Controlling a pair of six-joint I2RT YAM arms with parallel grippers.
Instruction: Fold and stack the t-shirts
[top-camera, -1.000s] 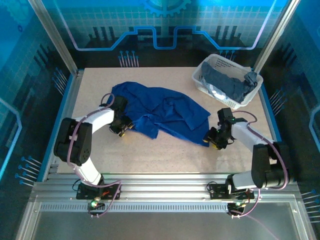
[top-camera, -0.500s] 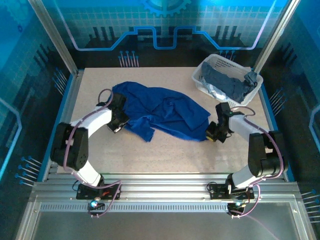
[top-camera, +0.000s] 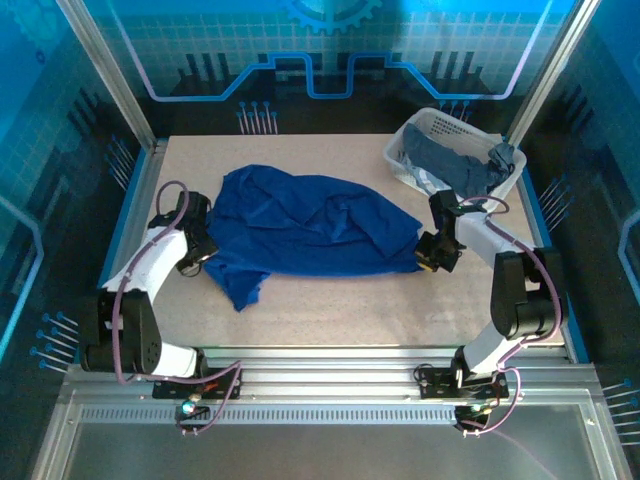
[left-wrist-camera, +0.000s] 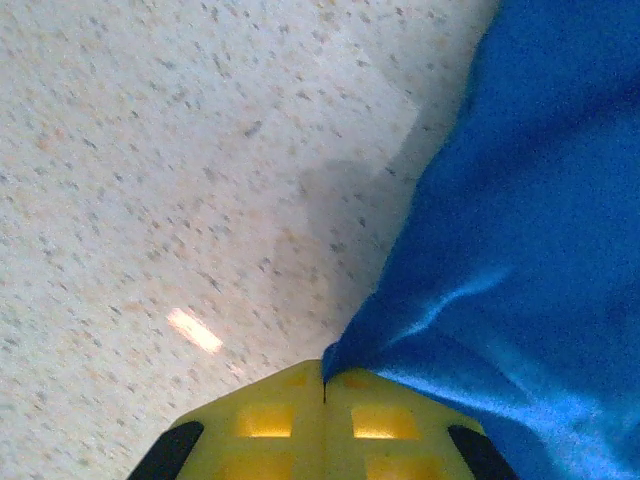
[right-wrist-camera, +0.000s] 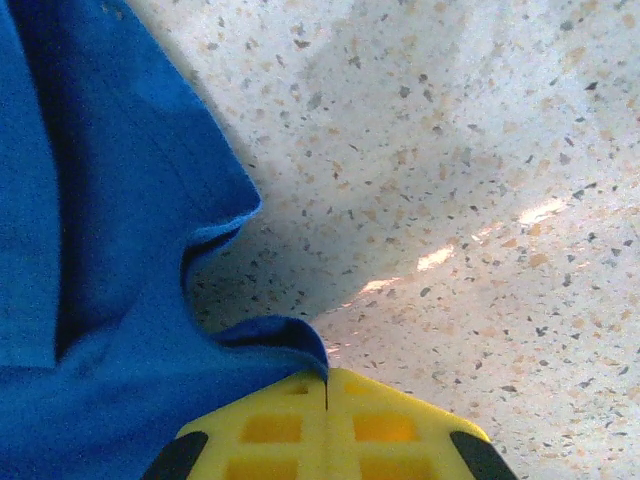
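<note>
Overhead, royal blue t-shirt (top-camera: 310, 225) across table (top-camera: 350, 300), grey t-shirts (top-camera: 455, 168) in basket (top-camera: 398, 165), wrist close-ups, left jaws, right jaws each clamped on its edge

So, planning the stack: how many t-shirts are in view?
2: a royal blue t-shirt spread on the table, and grey-blue cloth heaped in the white basket, which may hide more.

Lighting bright, overhead; blue cast at top-view edges. Glare streaks on tabletop (left-wrist-camera: 195, 330), soft shadow beside blue t-shirt (left-wrist-camera: 520, 250). Wrist views slightly soft
</note>
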